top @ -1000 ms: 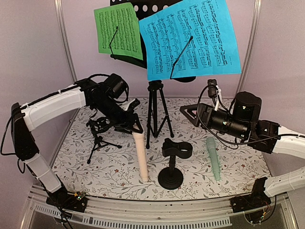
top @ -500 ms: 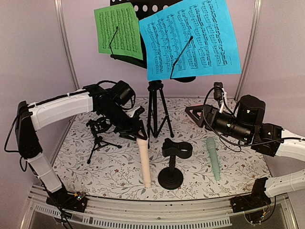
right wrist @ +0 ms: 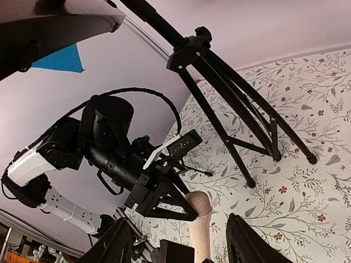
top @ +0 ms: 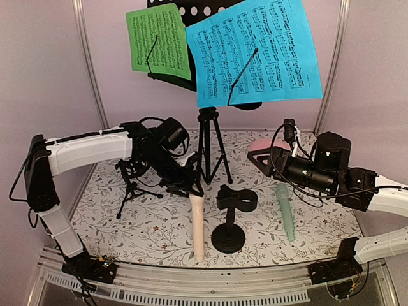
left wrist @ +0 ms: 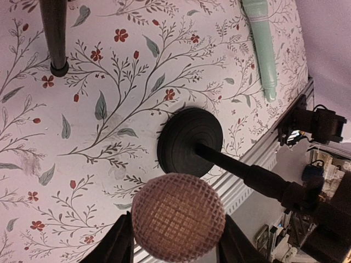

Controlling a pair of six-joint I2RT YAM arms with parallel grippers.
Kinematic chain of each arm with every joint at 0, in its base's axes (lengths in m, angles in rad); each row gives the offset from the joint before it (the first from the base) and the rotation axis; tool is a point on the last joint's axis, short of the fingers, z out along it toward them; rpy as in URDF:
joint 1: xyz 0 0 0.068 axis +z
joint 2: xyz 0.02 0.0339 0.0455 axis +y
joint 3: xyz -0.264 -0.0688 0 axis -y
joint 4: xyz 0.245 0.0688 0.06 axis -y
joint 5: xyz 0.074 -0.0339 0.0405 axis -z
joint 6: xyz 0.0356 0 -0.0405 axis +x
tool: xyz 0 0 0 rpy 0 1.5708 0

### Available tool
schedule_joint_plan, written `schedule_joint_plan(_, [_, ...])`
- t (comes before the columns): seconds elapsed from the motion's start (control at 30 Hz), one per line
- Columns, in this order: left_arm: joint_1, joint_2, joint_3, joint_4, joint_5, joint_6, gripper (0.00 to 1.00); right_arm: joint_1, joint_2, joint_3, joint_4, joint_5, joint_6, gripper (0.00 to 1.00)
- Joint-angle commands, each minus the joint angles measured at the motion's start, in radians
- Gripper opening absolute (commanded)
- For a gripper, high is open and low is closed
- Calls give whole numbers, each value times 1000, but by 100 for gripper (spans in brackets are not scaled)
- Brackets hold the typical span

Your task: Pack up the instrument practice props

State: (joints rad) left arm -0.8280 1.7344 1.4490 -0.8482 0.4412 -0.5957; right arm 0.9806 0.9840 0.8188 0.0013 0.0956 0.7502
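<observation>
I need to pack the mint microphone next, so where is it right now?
In the top view, the mint microphone lies flat right of centre, just right of the round-based mic holder.

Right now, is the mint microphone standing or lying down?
Lying down: the mint microphone rests flat along the table, right of the round-based mic holder.

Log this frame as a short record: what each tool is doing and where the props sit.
left tool: shut on the beige microphone at its mesh head
right tool: open, empty, in front of the pink plate
mint microphone: lying on the mat, untouched
round-base mic holder: upright, beside the beige microphone
tripod mic holder: standing left of the music stand
pages: green page and blue page on the music stand
</observation>
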Motion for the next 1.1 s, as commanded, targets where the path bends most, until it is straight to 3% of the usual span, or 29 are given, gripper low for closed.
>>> schedule_joint_plan(0.0, [-9, 33, -36, 12, -3, 8, 23, -4, -26, -46, -13, -40, 71, 61])
schedule_joint_plan(0.6, [2, 89, -81, 37, -120, -9, 24, -4, -47, -64, -17, -22, 105, 61])
schedule_joint_plan(0.9, [35, 79, -126, 99, -145, -68, 29, -4, -43, -39, -36, -14, 106, 61])
schedule_joint_plan(1.07, [54, 76, -178, 147, -96, -110, 38, -5, -45, -35, -48, -17, 110, 61])
